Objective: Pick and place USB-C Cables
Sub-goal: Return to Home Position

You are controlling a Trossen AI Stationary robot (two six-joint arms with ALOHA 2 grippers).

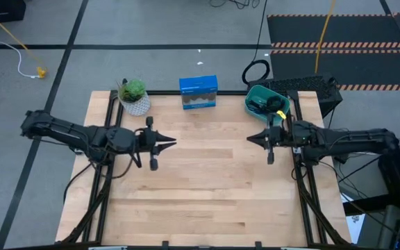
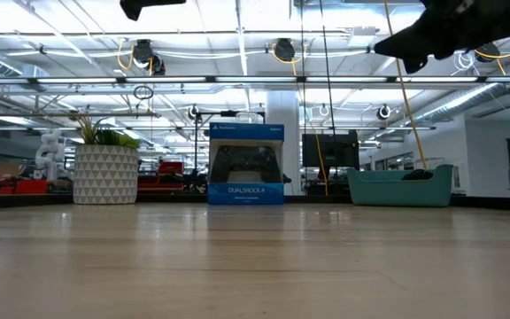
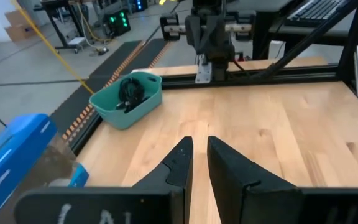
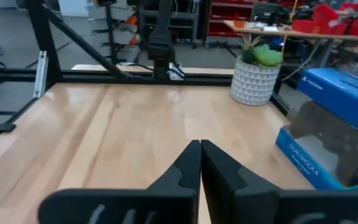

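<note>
Left gripper [image 3: 199,142] above the table [image 1: 207,187], fingers slightly apart, holding nothing; right gripper [image 4: 200,144] pressed together, holding nothing

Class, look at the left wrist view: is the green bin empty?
No, dark coiled cables lie inside the bin.

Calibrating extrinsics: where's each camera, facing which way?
High: overhead, straight down on table; left gripper, right gripper, both arms.
Low: table height, front edge, looking back; arms at top.
Left wrist: behind left fingers, facing right arm, bin.
Right wrist: behind right fingers, facing left arm, plant, box.
Shared: high and low both show bin, plant, box.
</note>
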